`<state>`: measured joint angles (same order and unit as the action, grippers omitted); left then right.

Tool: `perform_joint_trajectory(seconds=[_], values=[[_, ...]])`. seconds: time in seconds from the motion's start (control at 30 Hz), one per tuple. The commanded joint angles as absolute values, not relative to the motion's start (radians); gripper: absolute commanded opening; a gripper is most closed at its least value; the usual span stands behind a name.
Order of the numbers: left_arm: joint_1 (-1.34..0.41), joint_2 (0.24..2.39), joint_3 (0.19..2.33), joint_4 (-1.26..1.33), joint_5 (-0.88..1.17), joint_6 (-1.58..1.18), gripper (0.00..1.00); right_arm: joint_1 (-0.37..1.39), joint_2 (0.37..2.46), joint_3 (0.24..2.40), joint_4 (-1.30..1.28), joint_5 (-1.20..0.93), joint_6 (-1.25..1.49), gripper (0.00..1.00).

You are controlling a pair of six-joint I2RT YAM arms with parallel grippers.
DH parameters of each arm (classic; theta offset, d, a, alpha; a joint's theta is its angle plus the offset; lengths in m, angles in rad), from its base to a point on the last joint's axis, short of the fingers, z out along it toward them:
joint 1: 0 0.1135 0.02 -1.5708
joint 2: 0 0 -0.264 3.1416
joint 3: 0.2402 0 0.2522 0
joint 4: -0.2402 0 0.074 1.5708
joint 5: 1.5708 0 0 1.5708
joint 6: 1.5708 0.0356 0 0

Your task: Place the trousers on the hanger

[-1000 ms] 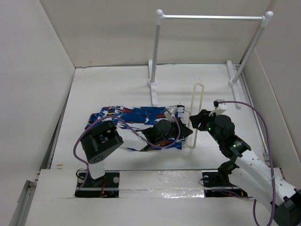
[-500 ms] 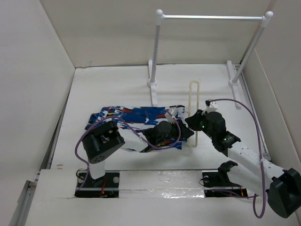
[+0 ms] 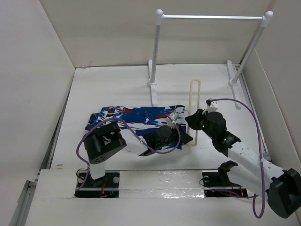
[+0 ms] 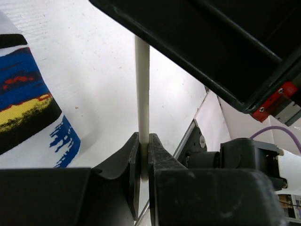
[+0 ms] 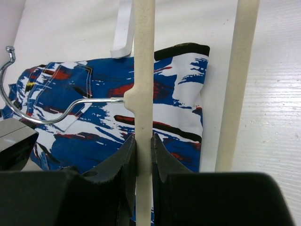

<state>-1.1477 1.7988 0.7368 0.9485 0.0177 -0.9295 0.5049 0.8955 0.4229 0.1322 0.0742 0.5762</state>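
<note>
The blue streaked trousers (image 3: 124, 117) lie flat on the table left of centre, also showing in the right wrist view (image 5: 94, 89) and the left wrist view (image 4: 23, 94). The cream hanger (image 3: 193, 101) is held up off the table just right of them. My left gripper (image 3: 187, 136) is shut on one thin hanger bar (image 4: 142, 84) near its lower end, jaws (image 4: 143, 141) pinching it. My right gripper (image 3: 193, 121) is shut on the hanger's bar (image 5: 144, 56) right below the metal hook (image 5: 51, 114), which reaches out over the trousers. A second hanger bar (image 5: 237, 84) runs to the right.
A tall white two-post rail stand (image 3: 211, 17) rises at the back, its feet (image 3: 153, 87) close behind the trousers and hanger. White box walls (image 3: 42, 70) enclose the table on the left, back and right. The right arm's purple cable (image 3: 256, 117) loops beside the hanger.
My right gripper has closed on the hanger and its arm has moved slightly left. The hanger has shifted slightly left. The left gripper keeps its hold.
</note>
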Motion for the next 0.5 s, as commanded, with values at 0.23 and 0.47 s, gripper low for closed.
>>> perform_joint_trajectory(seconds=[0.23,0.47], values=[[-1.204,1.749,0.663,1.020,-0.166,-0.974,0.00,0.500,0.873,0.428,0.103,0.083,0.554,0.50],[-1.227,1.816,0.647,1.074,-0.233,-1.046,0.00,0.500,0.712,0.413,0.003,0.113,0.502,0.65]])
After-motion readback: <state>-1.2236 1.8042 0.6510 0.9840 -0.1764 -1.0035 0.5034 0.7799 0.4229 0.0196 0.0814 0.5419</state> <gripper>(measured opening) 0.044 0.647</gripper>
